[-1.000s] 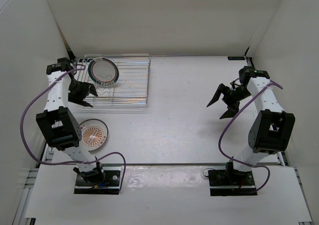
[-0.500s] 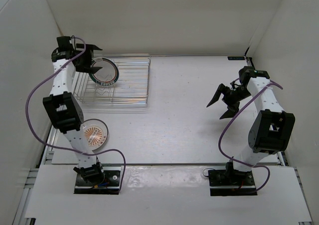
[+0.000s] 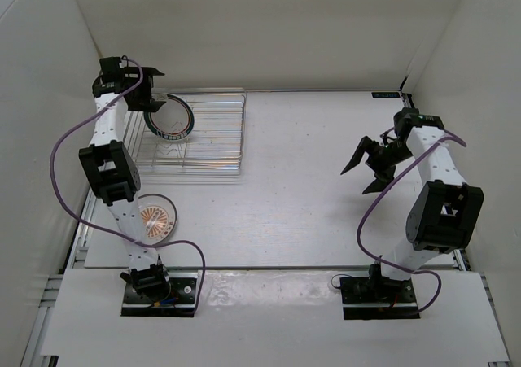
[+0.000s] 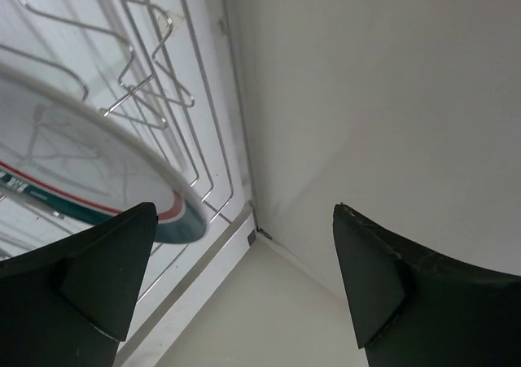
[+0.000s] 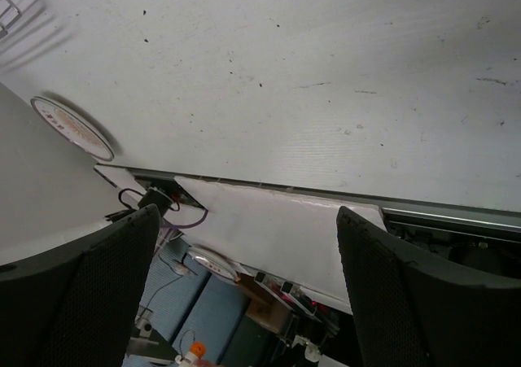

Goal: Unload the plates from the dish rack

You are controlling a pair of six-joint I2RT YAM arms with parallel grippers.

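The dish rack [image 3: 216, 135] sits at the back left of the table. A plate with a green-and-red rim [image 3: 169, 116] stands upright in its left part. My left gripper [image 3: 156, 89] hovers open just behind and left of that plate, near the back wall, apart from it. In the left wrist view the plate's rim [image 4: 175, 220] lies beside my left finger, with rack wires [image 4: 155, 74] behind, and the left gripper [image 4: 244, 212] holds nothing. The orange sunburst plate [image 3: 156, 219] lies flat on the table, partly behind my left arm. My right gripper [image 3: 353, 181] hangs open and empty at the right.
White walls close in the table at the left, back and right; the left gripper is close to the back-left corner [image 4: 259, 230]. The orange plate [image 5: 72, 128] also shows far off in the right wrist view, with the table's front edge [image 5: 269, 190] below.
My left arm swung up from the rack's front-left side to its back-left corner, above the standing plate, and its jaws spread wider. The right arm barely moved.
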